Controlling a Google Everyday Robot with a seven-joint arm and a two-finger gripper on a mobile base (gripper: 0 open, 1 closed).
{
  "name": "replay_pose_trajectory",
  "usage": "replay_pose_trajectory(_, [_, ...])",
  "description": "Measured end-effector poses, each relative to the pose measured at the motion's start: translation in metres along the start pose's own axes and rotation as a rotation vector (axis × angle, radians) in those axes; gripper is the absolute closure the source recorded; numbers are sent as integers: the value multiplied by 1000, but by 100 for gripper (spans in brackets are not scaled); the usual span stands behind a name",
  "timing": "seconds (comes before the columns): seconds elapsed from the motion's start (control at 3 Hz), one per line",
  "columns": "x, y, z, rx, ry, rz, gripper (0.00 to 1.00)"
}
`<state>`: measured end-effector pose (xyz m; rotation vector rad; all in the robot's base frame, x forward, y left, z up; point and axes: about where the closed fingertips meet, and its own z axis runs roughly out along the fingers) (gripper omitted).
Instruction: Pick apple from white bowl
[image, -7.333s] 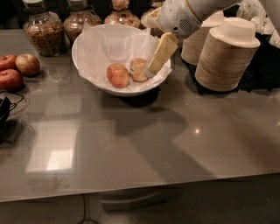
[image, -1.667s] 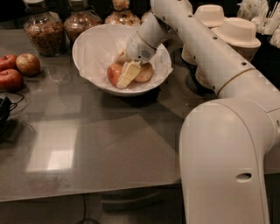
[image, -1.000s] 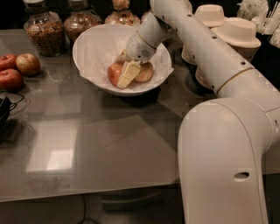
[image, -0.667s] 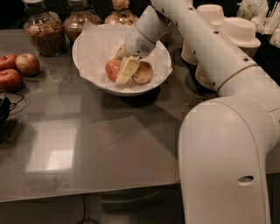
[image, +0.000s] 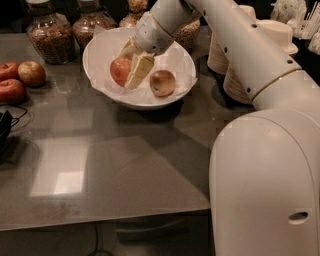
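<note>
Reddish-pink with faint yellow, the apple (image: 119, 71) sits in the left half of the white bowl (image: 89, 65), which stands near the far edge of the grey desk (image: 125, 175), about midway along it. The gripper (image: 126, 70) reaches down into the bowl from the far side and pinches this apple: one cream finger (image: 139, 70) lies against its right flank, and the other shows behind its upper left side. Whether the apple's underside touches the crinkled paper lining cannot be told. Just to the right of the front finger, apart from the held fruit, a paler tan apple (image: 162, 82) rests on the lining. The white arm (image: 250, 45) arches over from the right edge of the desk. Three darker red apples (image: 20, 80) lie grouped at the left edge, well apart from the bowl. Glass jars (image: 47, 35) line the far edge, and stacked paper bowls (image: 280, 32) stand toward the far right corner.
</note>
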<state>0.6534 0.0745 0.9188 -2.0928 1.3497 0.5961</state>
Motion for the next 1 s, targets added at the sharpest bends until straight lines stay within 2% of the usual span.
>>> replay_pose_trajectory(0.33, [0,2,-28,56,-95,-31,100])
replay_pose_trajectory(0.67, [-11,10,-76,133,-119,-70,100])
replay_pose_trajectory(1.0, [-11,10,-76,134,-120,-70,100])
